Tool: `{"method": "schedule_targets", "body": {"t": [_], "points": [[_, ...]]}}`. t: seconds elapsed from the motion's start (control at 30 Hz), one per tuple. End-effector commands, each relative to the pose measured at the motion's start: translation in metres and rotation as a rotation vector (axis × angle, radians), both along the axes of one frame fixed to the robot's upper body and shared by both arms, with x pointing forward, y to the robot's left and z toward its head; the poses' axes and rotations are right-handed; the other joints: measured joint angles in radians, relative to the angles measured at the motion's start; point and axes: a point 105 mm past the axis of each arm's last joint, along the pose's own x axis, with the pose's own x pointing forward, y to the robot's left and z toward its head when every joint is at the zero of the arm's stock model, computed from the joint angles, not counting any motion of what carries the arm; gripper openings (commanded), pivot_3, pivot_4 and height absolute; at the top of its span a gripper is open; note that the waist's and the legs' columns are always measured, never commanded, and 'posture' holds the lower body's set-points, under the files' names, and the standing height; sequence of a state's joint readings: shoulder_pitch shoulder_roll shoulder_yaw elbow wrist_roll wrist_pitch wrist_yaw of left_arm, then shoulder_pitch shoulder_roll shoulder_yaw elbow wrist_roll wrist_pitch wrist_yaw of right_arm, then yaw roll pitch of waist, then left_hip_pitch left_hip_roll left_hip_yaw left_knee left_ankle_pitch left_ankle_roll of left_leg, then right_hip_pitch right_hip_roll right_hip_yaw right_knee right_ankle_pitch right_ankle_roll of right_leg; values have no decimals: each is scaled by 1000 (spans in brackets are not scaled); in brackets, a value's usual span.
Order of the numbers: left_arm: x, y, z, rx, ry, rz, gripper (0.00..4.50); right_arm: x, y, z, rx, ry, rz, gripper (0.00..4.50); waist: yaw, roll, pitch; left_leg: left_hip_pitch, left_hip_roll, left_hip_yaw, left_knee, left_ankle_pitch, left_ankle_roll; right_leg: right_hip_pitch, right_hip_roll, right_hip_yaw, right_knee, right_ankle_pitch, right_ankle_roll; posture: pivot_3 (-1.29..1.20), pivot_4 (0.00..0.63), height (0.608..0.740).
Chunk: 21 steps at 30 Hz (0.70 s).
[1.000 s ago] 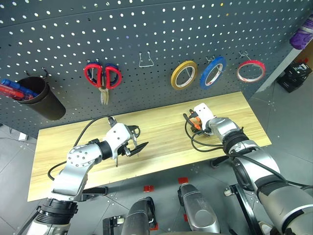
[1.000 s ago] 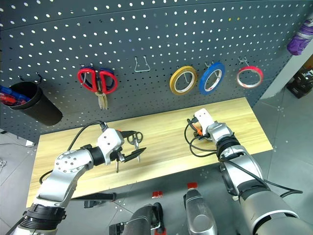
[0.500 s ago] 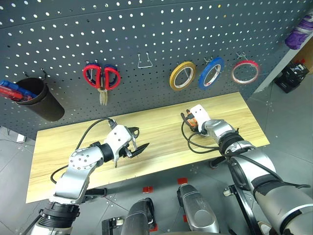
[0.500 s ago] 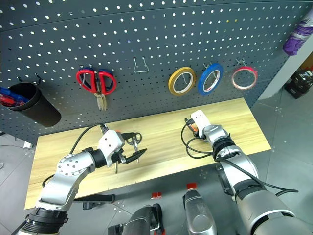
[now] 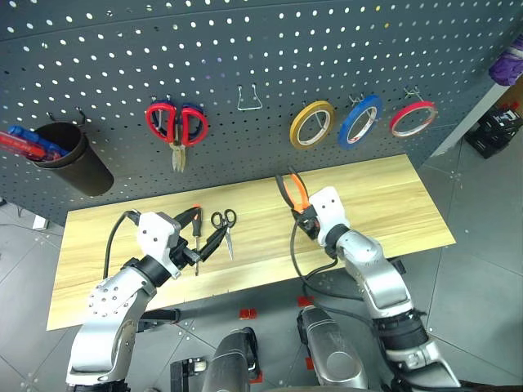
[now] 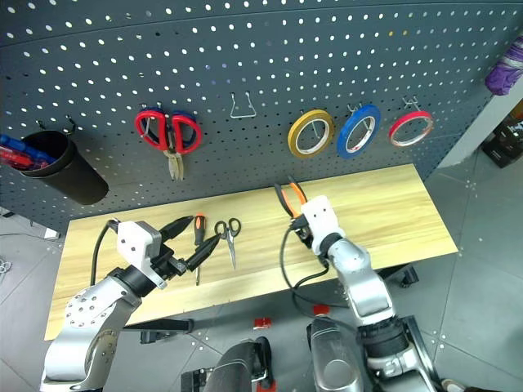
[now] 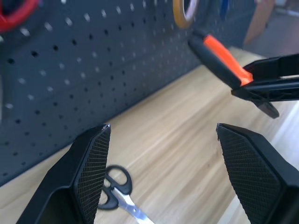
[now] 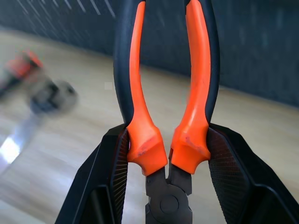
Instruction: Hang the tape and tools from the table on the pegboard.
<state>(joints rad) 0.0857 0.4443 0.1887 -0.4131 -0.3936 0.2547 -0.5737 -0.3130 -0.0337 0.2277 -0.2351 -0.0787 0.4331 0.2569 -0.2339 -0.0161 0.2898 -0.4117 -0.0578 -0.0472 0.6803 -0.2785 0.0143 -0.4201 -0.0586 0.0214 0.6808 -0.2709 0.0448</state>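
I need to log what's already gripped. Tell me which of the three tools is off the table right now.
The pliers: orange-and-black handles clamped in the right gripper, raised above the table. The black-handled scissors and the screwdriver lie flat on the wood.

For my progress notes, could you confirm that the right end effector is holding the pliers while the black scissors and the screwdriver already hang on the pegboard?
Not quite. The right end effector does hold the pliers, but the left eye view shows the black scissors and the screwdriver lying on the table, not on the pegboard.
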Motion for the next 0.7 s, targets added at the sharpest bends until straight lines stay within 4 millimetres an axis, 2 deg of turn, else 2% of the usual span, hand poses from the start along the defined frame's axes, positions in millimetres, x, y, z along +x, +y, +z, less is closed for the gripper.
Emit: {"method": "schedule_targets", "body": {"t": [0.03,0.1,0.2,0.37,0.5,0.6,0.7], "points": [[-1,-3,24,-38,-56,5,3821,-14,19,80,129,-335,35,2139,7,0,0,0,0,0,0,0,0,0,0,0,0,0,0,-288,276,740],[2,-6,33,-61,-51,-7,3821,-13,33,115,167,-483,63,2139,11,0,0,0,0,0,0,0,0,-1,1,0,0,0,0,-280,278,740],[4,-12,41,-43,-18,-45,3821,-2,44,154,236,-605,61,2139,12,-1,0,0,0,0,0,2,-3,-1,2,-1,1,0,-1,-259,281,740],[11,-22,64,-15,-16,-77,3821,20,58,202,316,-725,34,2139,19,-1,1,0,2,-1,-1,4,-6,-1,3,-2,0,1,-1,-214,285,740],[16,-31,77,-9,-22,-88,3821,33,70,216,337,-754,38,2139,35,-2,1,0,1,-1,0,4,-6,-1,2,-2,0,1,-2,-184,289,740],[23,-39,88,-23,-41,-72,3821,49,77,215,301,-756,21,2139,39,-2,1,0,2,-1,-1,5,-7,-2,3,-2,1,1,-3,-171,290,740],[25,-41,92,-13,-43,-64,3821,59,78,209,280,-744,6,2139,40,-2,2,0,2,0,-1,5,-8,-2,3,-2,1,2,-3,-158,292,740]]}}
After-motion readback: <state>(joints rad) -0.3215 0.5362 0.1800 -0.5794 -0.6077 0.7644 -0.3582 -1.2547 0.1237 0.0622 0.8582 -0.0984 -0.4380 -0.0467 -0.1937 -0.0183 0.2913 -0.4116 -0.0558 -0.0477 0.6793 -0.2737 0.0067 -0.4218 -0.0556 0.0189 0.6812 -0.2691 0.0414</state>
